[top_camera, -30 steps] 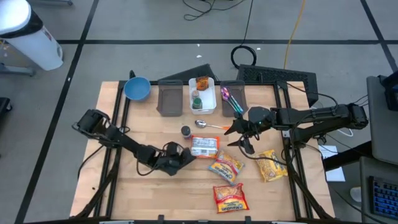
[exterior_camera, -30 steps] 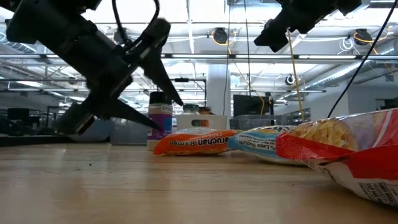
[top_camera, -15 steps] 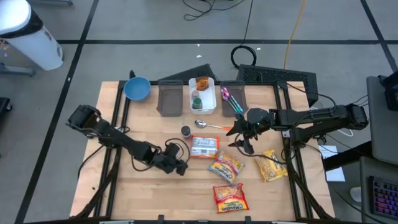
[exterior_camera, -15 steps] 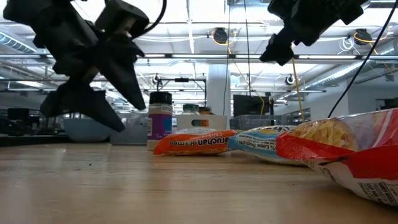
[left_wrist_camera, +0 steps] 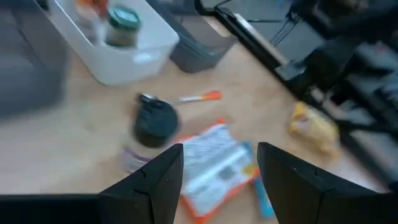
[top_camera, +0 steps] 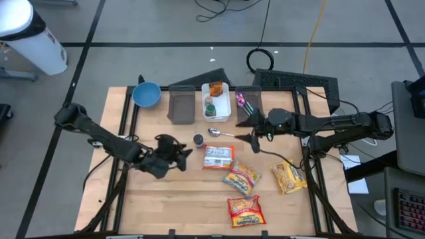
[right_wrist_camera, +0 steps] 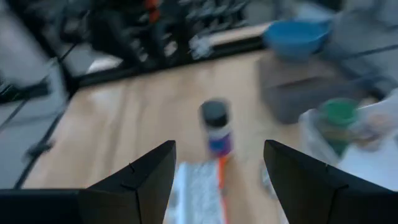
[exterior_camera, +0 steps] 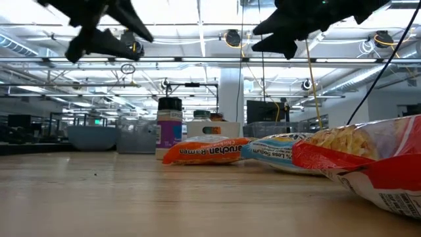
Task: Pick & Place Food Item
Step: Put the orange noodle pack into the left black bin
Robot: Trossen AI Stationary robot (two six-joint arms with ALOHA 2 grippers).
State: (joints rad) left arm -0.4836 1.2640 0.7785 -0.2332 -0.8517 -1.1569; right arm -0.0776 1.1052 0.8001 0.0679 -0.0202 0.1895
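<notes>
Ramen packet [top_camera: 218, 157] is lying flat on the wooden table [top_camera: 199, 202] between the two arms, its label too blurred in the wrist views to read. Left gripper [top_camera: 180, 151] is hovering above the table just beside a small dark-capped jar [top_camera: 198, 140], fingers parted and empty. Right gripper [top_camera: 247, 130] is hanging over the spoon [top_camera: 224, 133], likewise spread wide and holding nothing.

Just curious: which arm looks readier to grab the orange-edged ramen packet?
Probably the left. Its open fingers frame the flat orange-edged ramen packet in its wrist view; the right gripper, also open, faces the small dark-capped jar.
</notes>
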